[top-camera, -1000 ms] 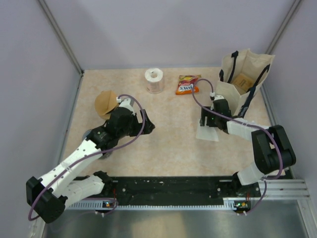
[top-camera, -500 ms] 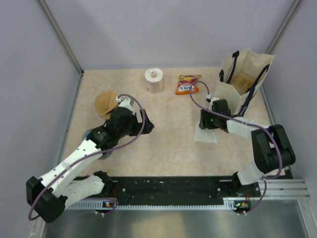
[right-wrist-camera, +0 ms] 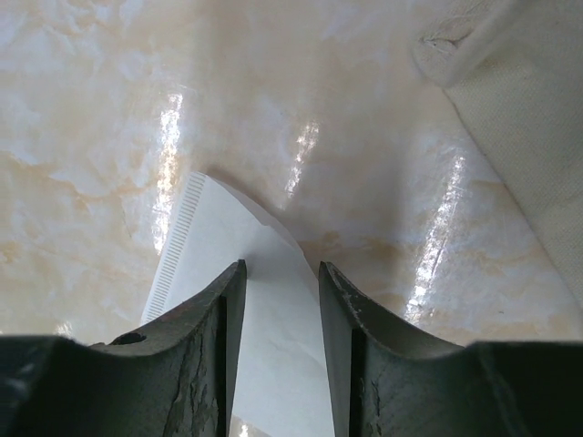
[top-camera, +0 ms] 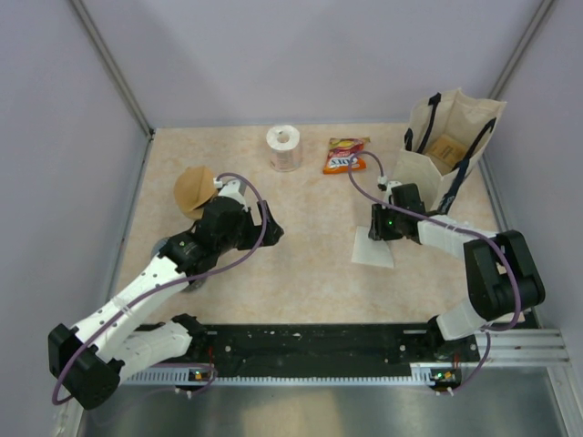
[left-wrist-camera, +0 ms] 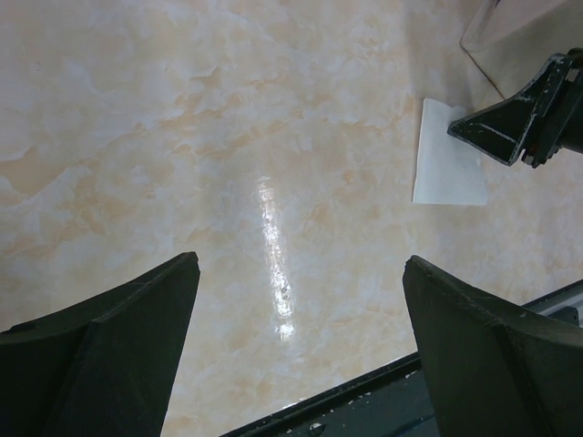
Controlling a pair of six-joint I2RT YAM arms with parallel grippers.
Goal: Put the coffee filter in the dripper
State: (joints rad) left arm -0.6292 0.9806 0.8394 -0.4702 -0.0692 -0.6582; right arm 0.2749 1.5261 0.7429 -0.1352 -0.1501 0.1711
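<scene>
The table [top-camera: 310, 273] is a glossy slab, cream marbled with peach, and throws back streaks of light. At its far right stands a cream canvas tote bag [top-camera: 446, 150], open-mouthed, with dark straps. The left arm reaches in over the left side, and its black left pincer [left-wrist-camera: 301, 264] is spread wide above bare table with nothing between the fingers. Near the back edge a white roll of toilet paper [top-camera: 284, 147] stands on end, with a shiny red and orange snack packet [top-camera: 345, 156] lying flat just beside it. A brown rounded piece [top-camera: 192, 188] sits by the left arm's wrist. The coffee filter [top-camera: 372, 250] is thin white paper, fan-shaped, with a crimped seam down one edge. It lies low on the table in front of the bag, well apart from the left arm. The right pincer [right-wrist-camera: 281, 269] is still partly open, closing over the filter's far end. Since a second ago the filter has slid a little to the left, away from the bag, and turned slightly; the left arm has not moved.
</scene>
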